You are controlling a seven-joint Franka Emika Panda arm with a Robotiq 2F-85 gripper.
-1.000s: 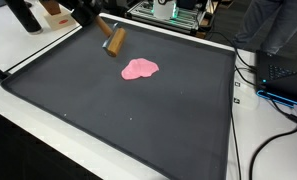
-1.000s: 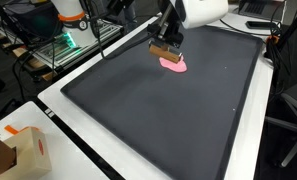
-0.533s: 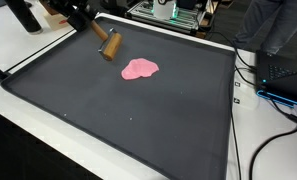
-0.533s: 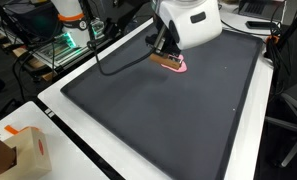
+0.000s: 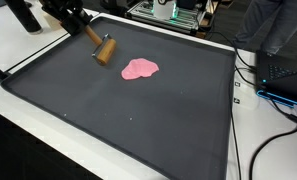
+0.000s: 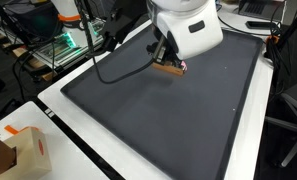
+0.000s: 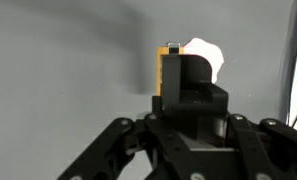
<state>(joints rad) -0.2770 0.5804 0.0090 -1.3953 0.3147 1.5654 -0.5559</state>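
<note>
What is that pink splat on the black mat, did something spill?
The pink splat lies flat with ragged edges on the black mat, so it looks spilled or squashed; what it is made of cannot be told. Nothing else looks odd. The pincer holds a brown roller near it.

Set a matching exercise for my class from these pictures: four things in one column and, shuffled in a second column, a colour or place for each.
Things:
1. wooden roller
2. pink blob
3. mat
4. cardboard box

Colour or place:
a. black, spread over the table
b. held in the gripper
c. lying flat on the mat
d. beside the mat, not on it

Pairs: 1-b, 2-c, 3-a, 4-d
</note>
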